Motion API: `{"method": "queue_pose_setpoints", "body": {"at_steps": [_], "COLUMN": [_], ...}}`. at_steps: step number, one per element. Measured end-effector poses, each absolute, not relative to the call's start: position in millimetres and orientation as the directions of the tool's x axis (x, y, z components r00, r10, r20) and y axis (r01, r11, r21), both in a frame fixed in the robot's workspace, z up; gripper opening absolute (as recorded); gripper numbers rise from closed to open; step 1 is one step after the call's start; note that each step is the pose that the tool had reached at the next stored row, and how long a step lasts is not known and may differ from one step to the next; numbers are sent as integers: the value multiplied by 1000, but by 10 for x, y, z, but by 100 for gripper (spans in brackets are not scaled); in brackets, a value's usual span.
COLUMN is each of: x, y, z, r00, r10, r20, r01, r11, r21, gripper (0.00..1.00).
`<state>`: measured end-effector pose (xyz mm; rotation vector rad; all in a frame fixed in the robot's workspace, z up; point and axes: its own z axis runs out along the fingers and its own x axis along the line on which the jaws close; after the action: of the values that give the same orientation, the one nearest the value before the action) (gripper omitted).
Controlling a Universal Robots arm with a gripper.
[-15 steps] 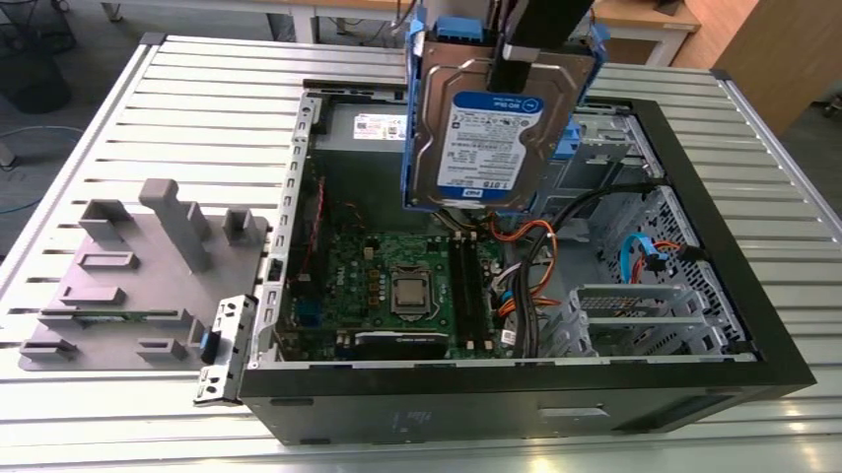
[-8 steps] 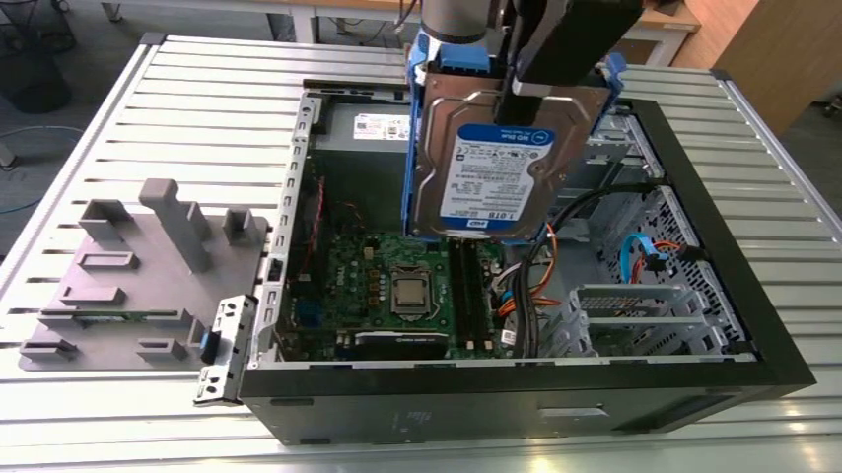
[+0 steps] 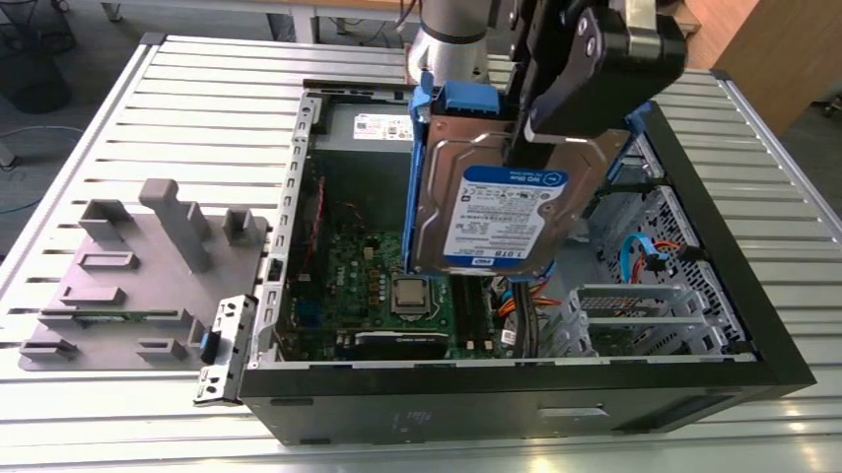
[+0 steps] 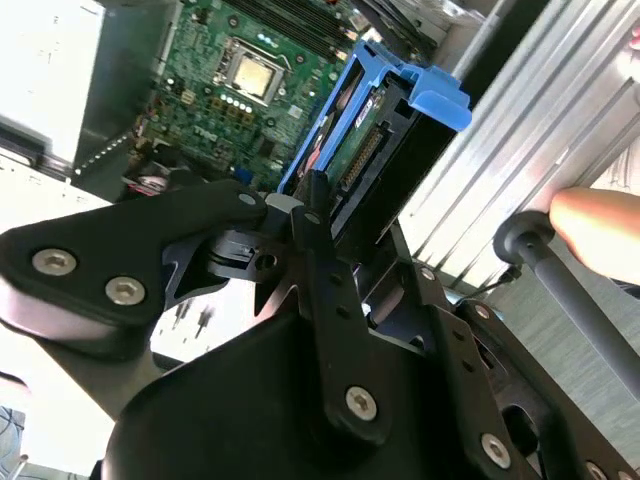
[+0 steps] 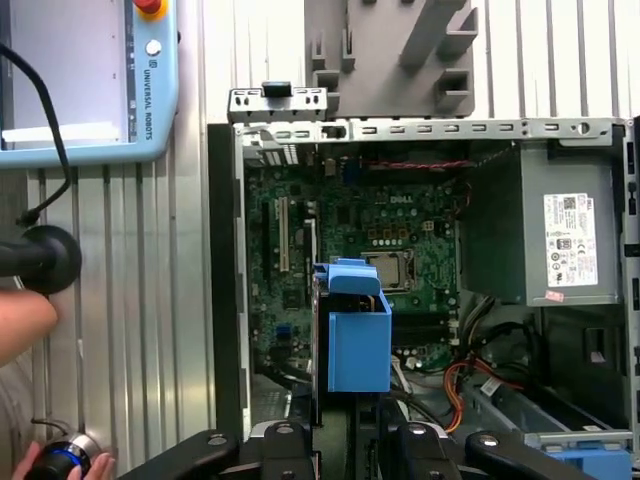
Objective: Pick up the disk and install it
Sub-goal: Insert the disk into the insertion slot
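Note:
The disk [image 3: 498, 219], a silver-grey drive with a white-and-blue label and blue side rails, hangs upright above the open computer case [image 3: 736, 379]. My gripper [image 3: 529, 148] comes down from above and is shut on it, one finger lying across the labelled face. In the second wrist view the disk [image 4: 385, 130] is edge-on beyond my gripper [image 4: 322, 200], with the motherboard beneath it. The first wrist view looks down on the blue end of the disk [image 5: 358, 335], which sits over the motherboard [image 5: 390, 240].
A metal drive cage [image 3: 632, 315] stands in the case at the exterior view's right. The grey power-supply box [image 5: 560, 235] fills a corner. A grey fixture plate [image 3: 145, 266] lies beside the case. A person's hand [image 5: 20, 320] holds a handle near a teach pendant [image 5: 90, 70].

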<state>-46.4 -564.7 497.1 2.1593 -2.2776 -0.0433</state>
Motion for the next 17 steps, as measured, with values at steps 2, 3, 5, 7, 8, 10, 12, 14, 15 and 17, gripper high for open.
{"method": "queue_pose_setpoints", "body": {"at_steps": [2,3,5,7,8,10,12,14,15,17], "x": [-464,-465,-465,-464,-464,-462,-446,-416,-398,-357], "y": [-5692,-5697,-5697,-5698,-5698,-5698,-5699,-5699,-5699,-5699], "z": [4971,4971,4971,4971,4972,4971,4970,4970,4970,4969], "r00": [-53,-54,-54,-54,-54,-54,-53,-53,-54,-54], "r10": [-998,-998,-998,-998,-998,-998,-998,-998,-998,-998], "r20": [-17,-17,-17,-17,-17,-17,-17,-17,-17,-17], "r01": [-998,-998,-998,-998,-998,-998,-998,-998,-998,-998], "r11": [53,53,53,53,53,53,53,53,53,53], "r21": [22,22,22,22,22,22,22,22,22,22], "gripper": [35,35,35,35,35,35,35,35,35,35]}}
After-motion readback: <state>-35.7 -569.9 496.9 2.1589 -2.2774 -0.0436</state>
